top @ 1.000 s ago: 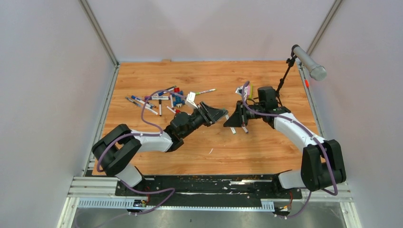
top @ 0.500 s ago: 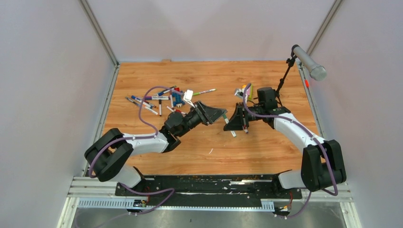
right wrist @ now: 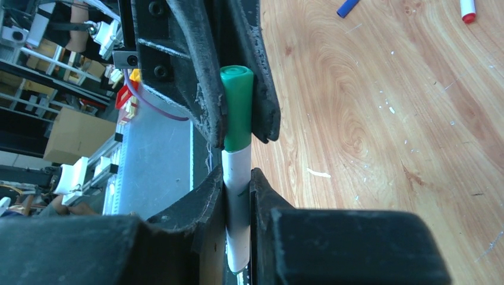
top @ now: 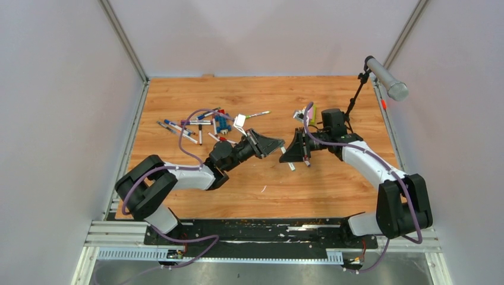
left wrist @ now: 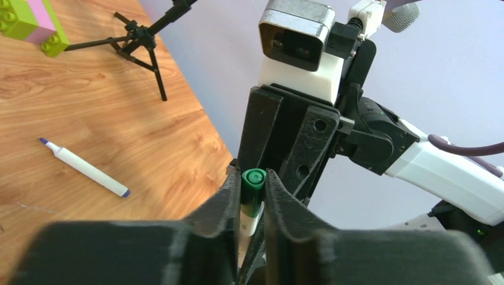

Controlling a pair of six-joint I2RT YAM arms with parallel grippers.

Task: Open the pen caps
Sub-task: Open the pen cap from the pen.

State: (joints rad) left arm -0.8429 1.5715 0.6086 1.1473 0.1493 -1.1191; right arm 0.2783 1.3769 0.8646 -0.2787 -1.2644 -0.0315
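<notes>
White pen [right wrist: 236,159] in the right tool [right wrist: 238,179]; its green cap [right wrist: 236,107] (far end) between the left tool [right wrist: 241,132] tips

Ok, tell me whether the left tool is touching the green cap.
Touching: right wrist view shows the left tool clamped on both sides of the green cap.

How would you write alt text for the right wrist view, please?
The right gripper clamps a white pen while the left gripper opposite grips its green cap, with the wooden table behind. The cap is still on.
</notes>
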